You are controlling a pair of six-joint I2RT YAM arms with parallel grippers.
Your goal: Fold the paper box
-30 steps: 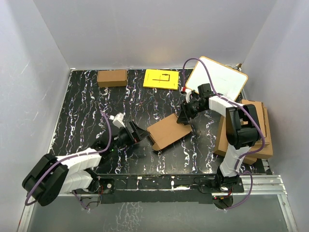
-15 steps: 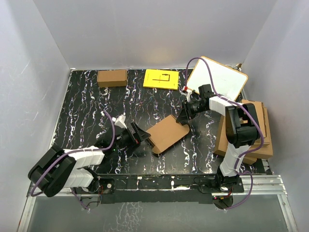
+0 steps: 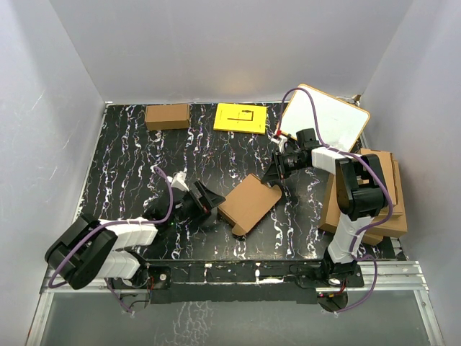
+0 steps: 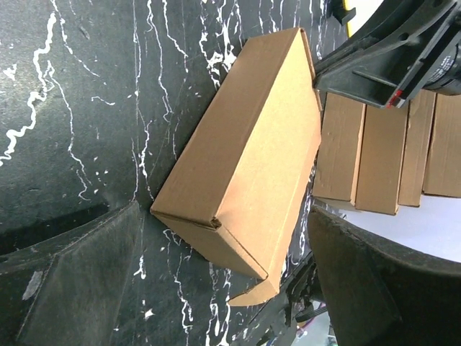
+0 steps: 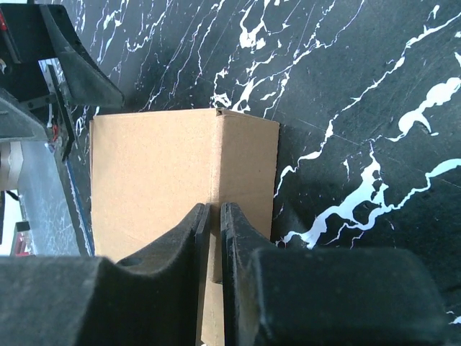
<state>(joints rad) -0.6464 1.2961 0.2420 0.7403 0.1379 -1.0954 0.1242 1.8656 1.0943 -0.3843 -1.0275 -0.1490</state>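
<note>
- The paper box [image 3: 248, 204] lies on the black marbled surface [image 3: 130, 166], near its front edge and between the two arms, largely closed up into an oblong.
- The right claw [image 5: 215, 209] is at the box's far end with its jaws drawn almost together. Cardboard shows in the thin slit between them, so it looks to be pinching a thin edge or flap there.
- The left claw [image 3: 207, 200] is spread wide at the box's near end, one finger to each side, and grips nothing.
- Risk: the pinched wall is thin, so a hard pull or twist could tear or crease it off the fold line.
- Risk: only one end is held, so a push from the right could slide or pivot the box away from the open left claw.
- Risk: if the left claw closes across the hollow body, it may crush the walls inward.
- Count: one paper box, one smaller brown carton [image 3: 167, 116], one yellow sheet [image 3: 241, 117], one white board [image 3: 324, 119], one pile of cardboard sheets [image 3: 374, 191] and two claws.
</note>
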